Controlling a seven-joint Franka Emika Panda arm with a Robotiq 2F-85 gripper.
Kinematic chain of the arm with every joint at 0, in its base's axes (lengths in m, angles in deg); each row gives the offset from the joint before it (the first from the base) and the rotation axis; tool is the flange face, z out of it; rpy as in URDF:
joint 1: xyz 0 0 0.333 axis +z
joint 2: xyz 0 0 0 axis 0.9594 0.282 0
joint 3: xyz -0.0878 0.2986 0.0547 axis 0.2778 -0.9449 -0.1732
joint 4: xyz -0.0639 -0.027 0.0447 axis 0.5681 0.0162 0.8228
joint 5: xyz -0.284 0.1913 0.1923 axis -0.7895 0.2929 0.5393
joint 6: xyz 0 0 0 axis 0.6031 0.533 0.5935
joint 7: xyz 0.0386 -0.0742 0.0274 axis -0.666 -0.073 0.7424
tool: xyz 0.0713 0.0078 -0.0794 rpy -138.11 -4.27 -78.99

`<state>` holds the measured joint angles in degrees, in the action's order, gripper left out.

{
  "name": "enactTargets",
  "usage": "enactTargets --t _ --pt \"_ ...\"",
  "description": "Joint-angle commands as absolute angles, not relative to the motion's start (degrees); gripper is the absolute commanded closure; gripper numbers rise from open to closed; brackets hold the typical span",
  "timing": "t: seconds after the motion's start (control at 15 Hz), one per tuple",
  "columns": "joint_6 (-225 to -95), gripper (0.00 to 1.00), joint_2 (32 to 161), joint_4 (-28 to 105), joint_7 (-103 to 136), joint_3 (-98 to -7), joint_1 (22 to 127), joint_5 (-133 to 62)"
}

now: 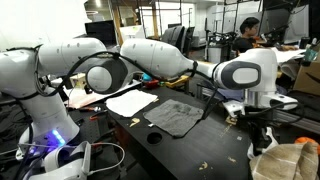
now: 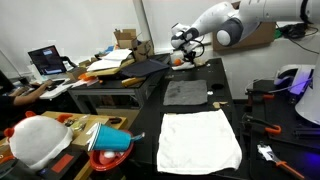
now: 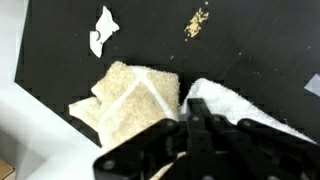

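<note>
— Where the jaws hang low in the wrist view, what lies beneath them?
— A white towel (image 3: 245,112) lies right under the tips. A folded beige cloth (image 3: 128,95) is just beside it, and both are on the black worktop (image 3: 150,40).
— Do the jaws grip either?
— They are pressed fully together, with nothing seen between them.
— Anything else nearby?
— A torn white paper scrap (image 3: 103,30) and some crumbs (image 3: 197,22), apart from the cloths.

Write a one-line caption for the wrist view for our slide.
Shut gripper over a beige cloth and white towel on a black table, paper scrap and crumbs beyond.
</note>
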<state>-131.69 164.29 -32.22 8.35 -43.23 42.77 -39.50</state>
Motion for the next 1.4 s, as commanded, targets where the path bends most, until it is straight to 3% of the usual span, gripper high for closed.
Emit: enactTargets --t 0.0,0.07,0.13,0.27,0.87,1.07,1.13,1.2,1.33 --pt "-138.5 1.00 164.4 -30.8 8.0 -43.0 41.6 -40.1" --pt "-140.0 1.00 164.5 -30.7 8.1 -43.0 41.2 -40.1" --pt "-140.6 0.74 164.6 -31.5 8.7 -43.3 40.8 -40.1" --pt "-141.1 0.68 164.7 -33.3 10.1 -43.9 40.0 -39.3" --pt "-142.5 0.01 161.3 -32.1 13.7 -47.2 38.6 -36.5" --pt "-139.8 0.00 159.6 -31.6 15.0 -49.6 37.9 -34.3" --pt "-140.5 0.09 159.8 -31.8 12.6 -49.1 37.8 -34.3" --pt "-141.7 0.25 160.1 -32.1 10.8 -48.5 37.8 -34.7" --pt "-143.1 0.36 160.7 -32.2 6.6 -47.4 37.6 -35.3"
